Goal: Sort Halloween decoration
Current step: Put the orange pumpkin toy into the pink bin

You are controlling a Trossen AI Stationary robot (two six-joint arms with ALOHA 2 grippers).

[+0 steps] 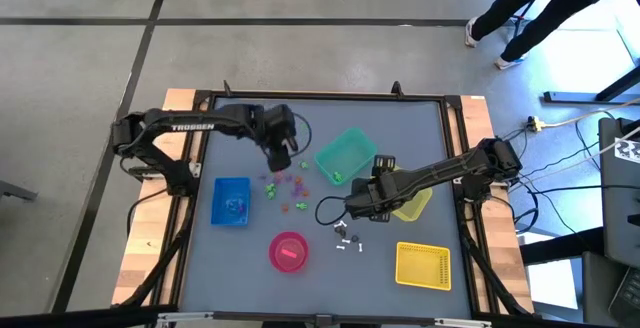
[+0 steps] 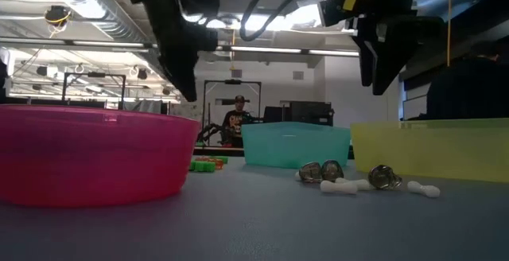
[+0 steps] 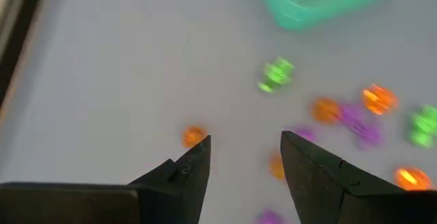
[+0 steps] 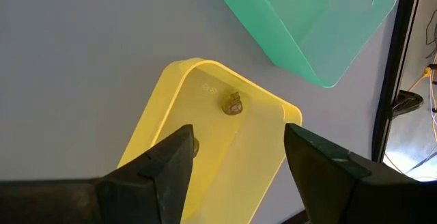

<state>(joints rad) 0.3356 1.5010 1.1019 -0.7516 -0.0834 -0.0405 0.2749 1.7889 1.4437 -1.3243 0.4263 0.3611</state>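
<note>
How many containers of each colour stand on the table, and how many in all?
Blue bin: 1
Green bin: 1
Yellow bins: 2
Pink bowl: 1
Total: 5

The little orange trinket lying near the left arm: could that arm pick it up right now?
Probably yes. The left end effector hangs open well above the table, and the orange trinket lies on bare table just ahead of one finger, with nothing over it. A small sideways shift and a move down look needed.
</note>
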